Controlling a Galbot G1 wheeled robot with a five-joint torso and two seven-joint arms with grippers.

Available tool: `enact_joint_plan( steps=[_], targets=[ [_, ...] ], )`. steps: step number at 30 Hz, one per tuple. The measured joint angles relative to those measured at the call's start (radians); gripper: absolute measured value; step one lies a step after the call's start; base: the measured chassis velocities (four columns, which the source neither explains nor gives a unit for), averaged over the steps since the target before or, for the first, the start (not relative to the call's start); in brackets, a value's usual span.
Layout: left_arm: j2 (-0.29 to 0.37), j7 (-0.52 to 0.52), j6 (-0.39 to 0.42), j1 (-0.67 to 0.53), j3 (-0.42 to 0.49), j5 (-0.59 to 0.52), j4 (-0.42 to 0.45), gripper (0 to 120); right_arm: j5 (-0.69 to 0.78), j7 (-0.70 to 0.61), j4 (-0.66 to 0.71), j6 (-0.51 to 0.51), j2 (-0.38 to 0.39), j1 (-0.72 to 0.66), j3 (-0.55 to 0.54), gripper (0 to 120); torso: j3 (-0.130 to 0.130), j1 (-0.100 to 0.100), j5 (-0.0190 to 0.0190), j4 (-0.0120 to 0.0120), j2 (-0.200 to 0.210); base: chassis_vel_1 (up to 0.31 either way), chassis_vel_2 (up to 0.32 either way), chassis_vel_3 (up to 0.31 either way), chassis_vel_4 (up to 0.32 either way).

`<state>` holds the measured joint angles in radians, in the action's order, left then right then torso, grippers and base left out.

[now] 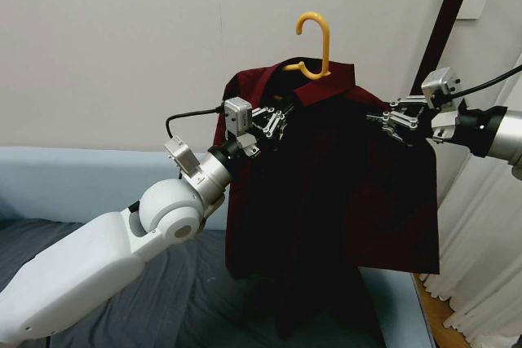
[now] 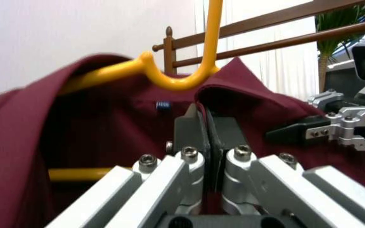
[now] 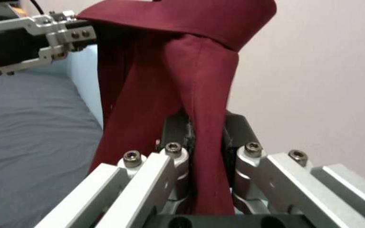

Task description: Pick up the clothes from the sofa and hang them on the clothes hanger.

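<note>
I hold the dark red shirt [image 1: 326,201] up between both arms, above the sofa [image 1: 73,177].
The shirt sits on the yellow hanger [image 1: 316,38]; my left gripper [image 1: 276,124] is clenched on cloth beside the collar, my right gripper [image 1: 385,124] pinches a fold at the other shoulder.
</note>
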<state>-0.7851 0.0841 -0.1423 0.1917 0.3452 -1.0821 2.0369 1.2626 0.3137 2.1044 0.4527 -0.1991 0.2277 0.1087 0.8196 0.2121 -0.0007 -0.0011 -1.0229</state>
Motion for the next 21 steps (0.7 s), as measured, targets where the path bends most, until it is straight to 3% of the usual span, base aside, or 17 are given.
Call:
enact_joint_plan(
  steps=[12, 21],
  targets=[
    [0.003, -0.021, -0.021, 0.027, -0.010, 0.053, -0.013, 0, 0.007, 0.078, -0.036, -0.054, -0.010, -0.023, 0.005, 7, 0.000, 0.000, -0.0002, 0.0000, 0.000, 0.000, 0.000, 0.000, 0.000],
    [0.000, -0.019, -0.023, 0.029, -0.027, 0.050, -0.005, 0, -0.072, 0.167, -0.038, -0.079, 0.007, -0.006, 0.008, 7, 0.000, 0.000, -0.0001, -0.0002, 0.000, 0.000, 0.000, 0.000, 0.000]
  ],
)
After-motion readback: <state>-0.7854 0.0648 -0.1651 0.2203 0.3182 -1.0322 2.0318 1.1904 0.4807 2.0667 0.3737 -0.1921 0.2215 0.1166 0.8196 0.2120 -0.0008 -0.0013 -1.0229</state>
